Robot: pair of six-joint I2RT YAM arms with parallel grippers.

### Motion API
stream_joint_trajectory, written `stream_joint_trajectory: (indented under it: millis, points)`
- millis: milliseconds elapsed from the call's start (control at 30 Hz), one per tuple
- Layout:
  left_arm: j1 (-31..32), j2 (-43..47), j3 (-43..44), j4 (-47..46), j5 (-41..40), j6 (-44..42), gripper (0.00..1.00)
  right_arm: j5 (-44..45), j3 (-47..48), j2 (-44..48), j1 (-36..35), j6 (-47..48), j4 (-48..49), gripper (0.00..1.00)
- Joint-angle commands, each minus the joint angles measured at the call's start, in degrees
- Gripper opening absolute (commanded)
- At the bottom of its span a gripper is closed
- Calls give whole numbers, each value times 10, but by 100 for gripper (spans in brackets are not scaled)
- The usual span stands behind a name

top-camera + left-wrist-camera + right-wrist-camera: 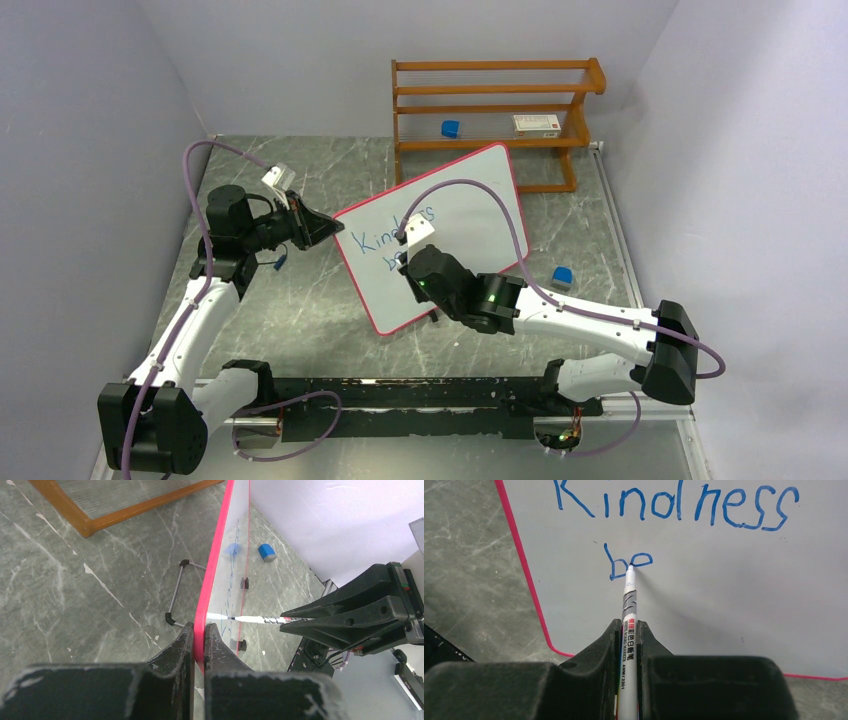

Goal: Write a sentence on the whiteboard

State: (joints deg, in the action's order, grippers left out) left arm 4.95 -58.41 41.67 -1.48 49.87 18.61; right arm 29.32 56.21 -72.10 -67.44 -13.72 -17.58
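Observation:
The whiteboard stands tilted on the table, white with a pink rim. My left gripper is shut on its left edge; in the left wrist view the gripper clamps the pink rim. My right gripper is shut on a white marker, whose tip touches the board. The sentence reads "Kindness" in blue, with "be" below it at the marker tip. In the left wrist view the marker crosses to the board face.
A wooden rack stands behind the board, with a small blue block and a white box on it. A blue block lies on the table right of the board. The board's wire stand rests behind it.

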Motion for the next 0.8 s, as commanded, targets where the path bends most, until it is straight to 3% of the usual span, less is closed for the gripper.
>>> stream_joint_trajectory:
  millis: [0, 767]
  points:
    - [2, -13, -14, 27, -29, -40, 5, -1, -3, 0, 2, -2, -18, 0]
    - [2, -11, -14, 30, -31, -41, 5, 53, -12, 27, 3, -3, -13, 0]
